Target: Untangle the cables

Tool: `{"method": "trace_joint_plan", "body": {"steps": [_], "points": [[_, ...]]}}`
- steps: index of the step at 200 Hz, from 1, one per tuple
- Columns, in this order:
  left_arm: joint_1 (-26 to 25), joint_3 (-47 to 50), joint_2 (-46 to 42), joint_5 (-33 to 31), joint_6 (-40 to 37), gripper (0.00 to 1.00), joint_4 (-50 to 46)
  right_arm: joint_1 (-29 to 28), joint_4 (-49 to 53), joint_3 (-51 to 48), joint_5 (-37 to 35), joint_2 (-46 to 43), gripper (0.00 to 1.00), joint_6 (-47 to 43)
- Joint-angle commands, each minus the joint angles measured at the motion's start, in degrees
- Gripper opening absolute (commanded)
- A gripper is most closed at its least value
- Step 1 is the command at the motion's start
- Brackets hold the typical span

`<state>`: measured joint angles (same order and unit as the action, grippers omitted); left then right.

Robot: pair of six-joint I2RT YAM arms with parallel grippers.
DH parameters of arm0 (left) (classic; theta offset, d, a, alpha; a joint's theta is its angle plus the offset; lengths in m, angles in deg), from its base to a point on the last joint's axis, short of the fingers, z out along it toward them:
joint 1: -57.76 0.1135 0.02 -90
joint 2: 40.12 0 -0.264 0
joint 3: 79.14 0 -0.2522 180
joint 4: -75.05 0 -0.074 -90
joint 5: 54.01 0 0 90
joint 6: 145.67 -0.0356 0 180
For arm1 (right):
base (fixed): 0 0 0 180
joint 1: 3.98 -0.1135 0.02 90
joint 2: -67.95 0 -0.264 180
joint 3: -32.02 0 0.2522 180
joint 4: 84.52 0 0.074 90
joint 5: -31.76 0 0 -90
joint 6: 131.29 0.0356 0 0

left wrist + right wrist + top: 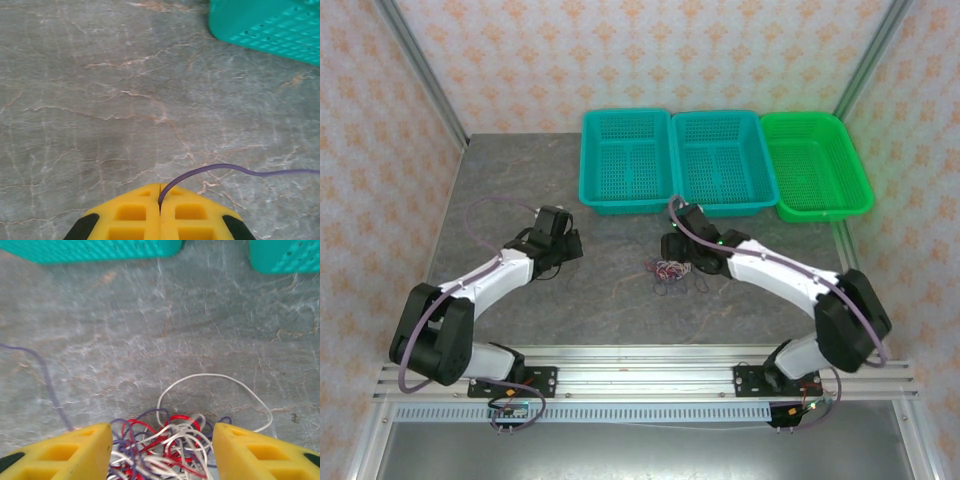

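Right wrist: thin loopy cables (166, 442) btm-ctr.

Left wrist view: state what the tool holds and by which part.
The left tool is shut on the thin purple wire, pinched between its tips; one strand trails right, so probably near its end.

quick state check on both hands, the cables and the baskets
left hand, shut on a purple wire
right hand, open, astride the cable tangle
cable tangle, red, white and purple strands knotted together
left teal basket, empty
middle teal basket, empty
green basket, empty
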<state>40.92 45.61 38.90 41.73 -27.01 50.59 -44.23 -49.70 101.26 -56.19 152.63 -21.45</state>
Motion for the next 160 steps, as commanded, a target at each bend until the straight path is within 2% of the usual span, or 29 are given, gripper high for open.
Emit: {"method": "trace_joint_plan", "body": {"steps": [1, 25, 45, 62, 78, 91, 99, 128, 160], "points": [[0.01, -0.84, 0.67, -3.77, 0.9, 0.0, -2.9, -0.09, 6.23, 3.84, -2.72, 4.74, 0.6, -0.54], [-0.03, -0.89, 0.64, -3.98, 0.95, 0.0, -3.47, -0.09, 8.99, 6.66, -1.86, 10.0, 0.61, 2.69], [-0.03, -0.73, -0.04, -6.75, 1.56, 0.0, -4.62, -0.11, 6.62, 4.22, 4.81, 11.64, 0.61, 5.83], [0.05, -1.25, 0.16, -9.56, 3.22, 0.0, -6.31, -0.09, 4.09, 1.01, 5.57, 11.06, 0.56, 8.27], [0.14, -1.83, 0.86, -13.56, 5.55, 0.0, -8.48, 0.2, 3.78, -0.67, 2.81, 10.2, 0.39, 9.87], [0.66, -1.88, 0.92, -17.08, 7.9, 0.0, -10.12, 1.09, 4.01, -1.56, 0.05, 8.87, 0.11, 11.49], [1.45, -1.49, 0.48, -18.35, 8.96, 0.0, -10.52, 2.12, 3.42, -2.59, -0.86, 7.34, 0.0, 12.27], [7.35, 1.84, -2.93, -17.9, 11.23, 0.0, -9.49, 8.37, 0.94, -8.59, -1.96, -0.21, 0.0, 15.48], [11.81, 3.6, -4.75, -17.75, 10.6, 0.0, -9.95, 20.03, 2.74, -16.17, -6.7, -10.76, 0.0, 19.0]]}}
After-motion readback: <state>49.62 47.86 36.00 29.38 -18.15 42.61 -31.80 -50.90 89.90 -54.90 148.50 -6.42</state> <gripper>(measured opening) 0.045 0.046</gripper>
